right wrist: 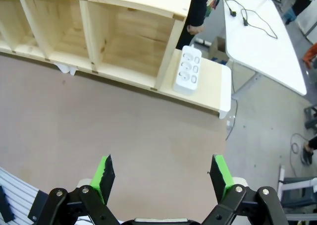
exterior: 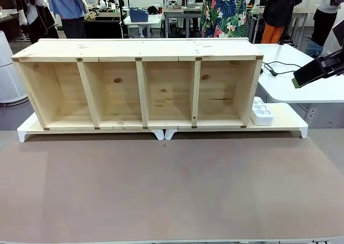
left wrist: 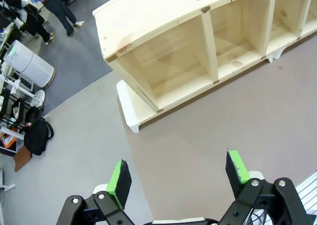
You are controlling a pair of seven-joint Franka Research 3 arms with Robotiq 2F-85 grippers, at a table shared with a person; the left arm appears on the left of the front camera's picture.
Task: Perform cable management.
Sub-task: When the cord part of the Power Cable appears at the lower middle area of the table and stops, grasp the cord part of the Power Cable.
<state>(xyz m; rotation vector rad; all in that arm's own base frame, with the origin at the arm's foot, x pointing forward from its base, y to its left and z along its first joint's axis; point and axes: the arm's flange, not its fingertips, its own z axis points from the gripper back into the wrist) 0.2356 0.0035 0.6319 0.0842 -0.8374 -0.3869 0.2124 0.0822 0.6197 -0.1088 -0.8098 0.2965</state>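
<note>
**Left gripper** [left wrist: 178, 173]: green-padded fingers [left wrist: 119, 178] spread wide with nothing between them, poised above the bare brown table [left wrist: 208, 131] on the near side of the left end of the wooden shelf [left wrist: 163, 17].

**Right gripper** [right wrist: 162, 173]: fingers [right wrist: 220, 171] likewise fully apart and empty, above the same table on the near side of the shelf's right end. In the front view it enters at the right edge, raised, in front of the white side table [exterior: 301, 93].

**Shelf:** four open compartments face the robot. It lies on a low white-edged platform [exterior: 287, 120] along the far side of the brown table.

**Power strip** [right wrist: 188, 71]: white, resting on the platform just beside the shelf's right end wall.

**Cable** [right wrist: 252, 16]: thin and black, lying in loose curves on the white side table at the far right. It is well apart from both grippers and from the power strip.

**Person:** one hand [right wrist: 195, 29] shows behind the shelf's right end.
</note>
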